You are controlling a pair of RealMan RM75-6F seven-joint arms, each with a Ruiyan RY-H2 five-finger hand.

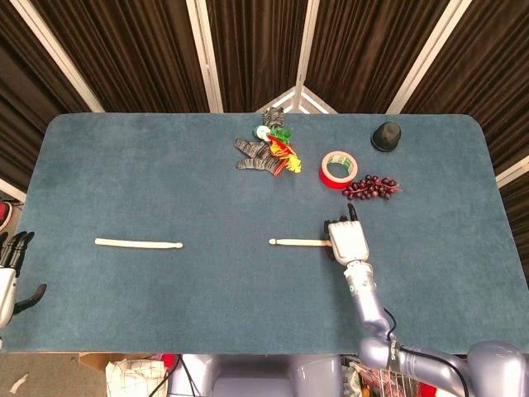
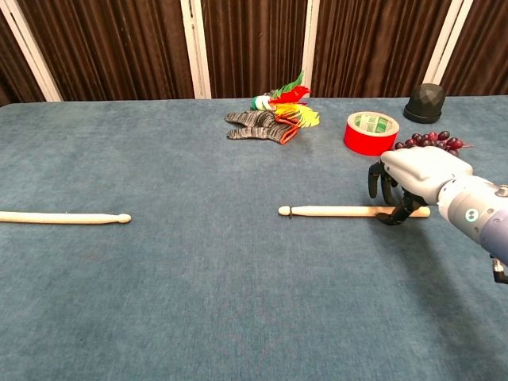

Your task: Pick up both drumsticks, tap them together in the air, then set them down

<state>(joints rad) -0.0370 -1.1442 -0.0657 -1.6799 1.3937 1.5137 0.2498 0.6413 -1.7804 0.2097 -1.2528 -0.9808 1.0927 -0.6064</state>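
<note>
pale wood on blue felt: my right hand [image 2: 413, 178] arches over the butt of the near drumstick [image 2: 341, 211], fingers apart and not yet closed around it, thumb touching, the stick flat just below the red tape roll [image 2: 371, 132]. the second drumstick [image 1: 137, 243] lies far left of the tape; my left hand [image 1: 11, 273] hangs spread, holding nothing, off the table's edge.

The right hand [image 2: 414, 176] is reaching low over the table, palm down, fingers [image 2: 373, 184] curling downward and apart, thumb tucking underneath. The left hand [image 1: 10, 269] is hanging off the table edge, fingers spreading, holding nothing.
</note>
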